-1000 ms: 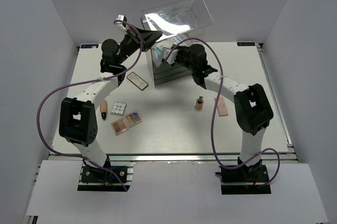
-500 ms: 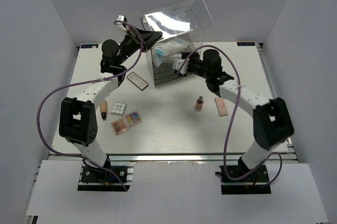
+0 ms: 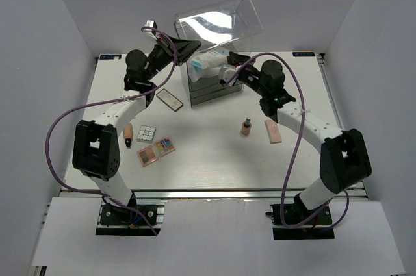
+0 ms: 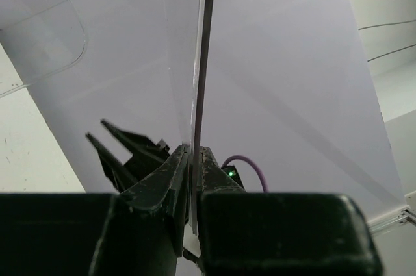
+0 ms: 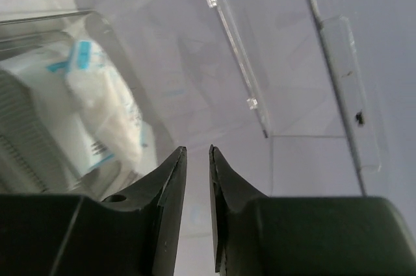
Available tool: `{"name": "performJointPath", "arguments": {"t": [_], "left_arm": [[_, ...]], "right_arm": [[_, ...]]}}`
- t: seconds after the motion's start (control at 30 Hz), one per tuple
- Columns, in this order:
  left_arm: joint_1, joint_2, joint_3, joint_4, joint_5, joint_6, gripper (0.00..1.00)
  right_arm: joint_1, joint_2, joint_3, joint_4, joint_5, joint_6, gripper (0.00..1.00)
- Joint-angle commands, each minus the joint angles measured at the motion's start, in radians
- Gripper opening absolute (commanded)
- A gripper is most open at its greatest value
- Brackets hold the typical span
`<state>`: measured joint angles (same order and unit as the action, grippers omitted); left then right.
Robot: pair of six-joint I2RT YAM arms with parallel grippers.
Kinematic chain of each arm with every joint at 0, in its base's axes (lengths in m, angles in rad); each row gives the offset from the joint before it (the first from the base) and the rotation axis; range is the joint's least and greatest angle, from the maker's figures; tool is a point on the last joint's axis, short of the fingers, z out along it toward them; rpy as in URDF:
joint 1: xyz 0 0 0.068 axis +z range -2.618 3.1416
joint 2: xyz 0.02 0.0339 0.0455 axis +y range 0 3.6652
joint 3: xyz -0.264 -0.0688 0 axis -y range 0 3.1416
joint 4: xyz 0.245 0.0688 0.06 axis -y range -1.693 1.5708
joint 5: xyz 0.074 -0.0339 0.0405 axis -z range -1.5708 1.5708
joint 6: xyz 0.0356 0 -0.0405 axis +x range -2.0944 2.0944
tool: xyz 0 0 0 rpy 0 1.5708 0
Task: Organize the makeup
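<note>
The clear acrylic box (image 3: 209,87) stands at the back of the table with its lid (image 3: 221,21) raised. My left gripper (image 3: 194,45) is shut on the lid's edge (image 4: 204,62), the thin panel pinched between its fingers (image 4: 192,149). The white-and-blue packet (image 3: 209,62) lies in the box's top, also seen in the right wrist view (image 5: 97,107). My right gripper (image 3: 229,72) hovers just right of the box, its jaws (image 5: 197,150) a little apart with nothing between them. A small brown bottle (image 3: 246,126) and a peach palette (image 3: 273,131) sit on the right.
Left of the box lies a dark-framed flat case (image 3: 170,99). Nearer the front left are a white-grid palette (image 3: 147,133), a multicoloured palette (image 3: 165,145), a pink palette (image 3: 147,155) and a small brown tube (image 3: 129,133). Grey walls close in the table on three sides.
My right gripper has drawn back out of the box to the right, leaving the packet inside. Its jaws opened, then narrowed. The left gripper keeps holding the lid up.
</note>
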<state>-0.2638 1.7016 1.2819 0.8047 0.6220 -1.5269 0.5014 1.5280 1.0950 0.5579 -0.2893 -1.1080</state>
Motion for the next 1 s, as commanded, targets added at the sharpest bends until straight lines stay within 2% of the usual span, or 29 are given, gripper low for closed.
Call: {"name": "performJointPath", "arguments": {"t": [0.0,0.1,0.23,0.33,0.37,0.47,0.5,0.57,0.83,0.97], "left_arm": [[0.005,-0.054,-0.026,-0.024,-0.016,-0.009,0.06],[0.005,-0.068,-0.036,-0.08,-0.024,0.011,0.06],[0.005,-0.094,-0.024,-0.227,-0.044,0.112,0.13],[0.005,-0.117,-0.004,-0.362,-0.08,0.196,0.23],[0.005,-0.122,0.006,-0.392,-0.09,0.214,0.32],[0.006,-0.137,0.031,-0.499,-0.119,0.277,0.44],[0.005,-0.145,0.034,-0.545,-0.123,0.292,0.52],[0.005,-0.158,0.039,-0.585,-0.142,0.333,0.57],[0.005,-0.344,-0.058,-0.867,-0.248,0.54,0.59],[0.006,-0.444,-0.153,-0.967,-0.303,0.596,0.53]], "right_arm": [[-0.004,0.052,0.129,0.096,0.059,-0.03,0.27],[-0.004,0.087,0.192,0.099,0.064,-0.041,0.27],[-0.004,0.093,0.218,0.1,0.068,-0.046,0.27],[-0.004,0.078,0.209,0.103,0.065,-0.046,0.27],[-0.004,0.074,0.204,0.103,0.065,-0.047,0.27],[-0.004,0.063,0.198,0.097,0.065,-0.041,0.27],[-0.004,0.061,0.198,0.096,0.065,-0.036,0.28],[-0.004,0.057,0.197,0.096,0.068,-0.032,0.28],[-0.006,0.058,0.195,0.1,0.073,-0.015,0.29],[-0.006,0.063,0.195,0.1,0.078,-0.004,0.29]]}}
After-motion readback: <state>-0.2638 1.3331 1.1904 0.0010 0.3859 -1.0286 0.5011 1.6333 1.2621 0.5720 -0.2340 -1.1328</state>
